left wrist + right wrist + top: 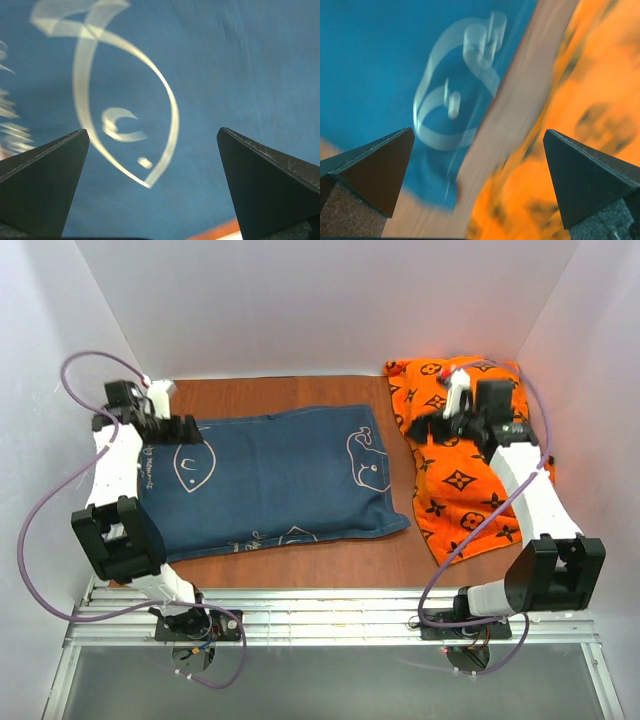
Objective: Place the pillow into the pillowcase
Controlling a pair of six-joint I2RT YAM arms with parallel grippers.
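At the far left, the left gripper (pixel 152 130) hangs just over the left end of the pillowcase (pixel 280 475), fingers spread wide with nothing between them; its wrist view shows only blue cloth and a white fish drawing below. The case lies flat and lengthwise across the brown table (pixel 330 395), and it looks thin, not evenly plump. The pillow itself shows in no view, so whether it is inside already cannot be confirmed, nor can I tell which end is the mouth. Both should be light and soft: the case is thin, floppy cloth that will bunch and slide on the table rather than lift as one piece, and the filling will squash under a pinch. The best hold is a pinch on a hem or corner, one arm at each end, not on the broad middle. Further right, the right gripper (pixel 479 130) is also wide apart and empty, poised above the strip of table between the case's right edge and the orange fabric (pixel 450 480), which lies crumpled on the right.
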